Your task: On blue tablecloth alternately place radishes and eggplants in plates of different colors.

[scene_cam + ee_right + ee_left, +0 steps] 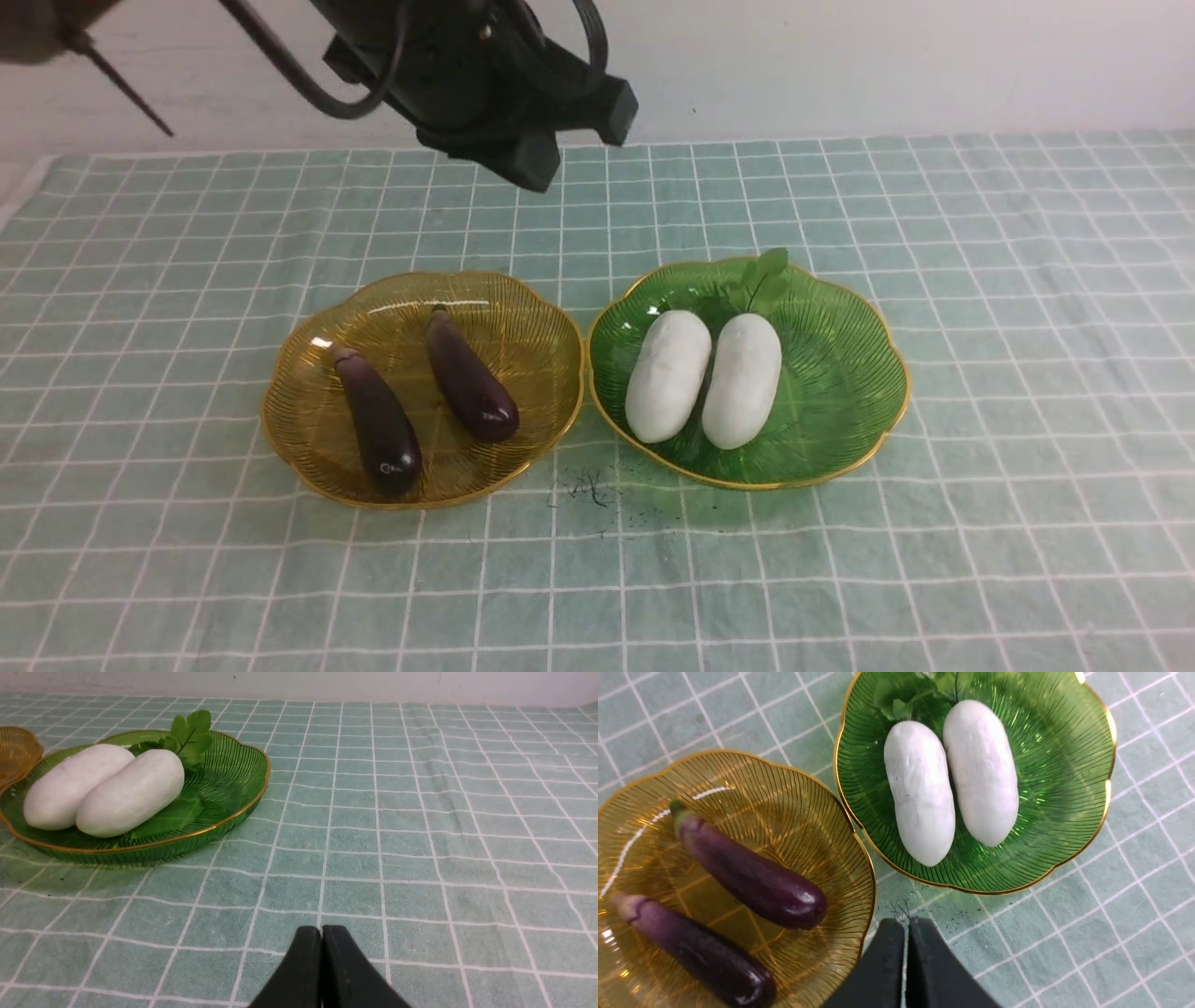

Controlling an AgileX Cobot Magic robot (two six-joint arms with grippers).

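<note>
cloth: blue tablecloth (980,308) with the white grid covers pretty much the whole table; its left edge shows around 10 o'clock in the front view
amber plate (308,439): sits at about 8 o'clock from the middle, rim just about touching the green plate (840,411) at 4 o'clock
eggplants: both in the amber plate. left eggplant (378,422) and right eggplant (470,378) lie side by side, apart, stem ends pointing to 11 o'clock
radishes: both in the green plate. left radish (667,375) and right radish (742,379) pressed together, leafy tops at 12 o'clock
left gripper (906,926): jaws clenched, nothing in them, hanging over the cloth just off the near gap between the two rims
right gripper (321,933): also pinched closed and empty, low over bare cloth, well apart from the green plate
open room: loads of free cloth out toward 3 o'clock and along the near edge at 6 o'clock
smudge (588,487): dark specks on the cloth right below where the plates meet
</note>
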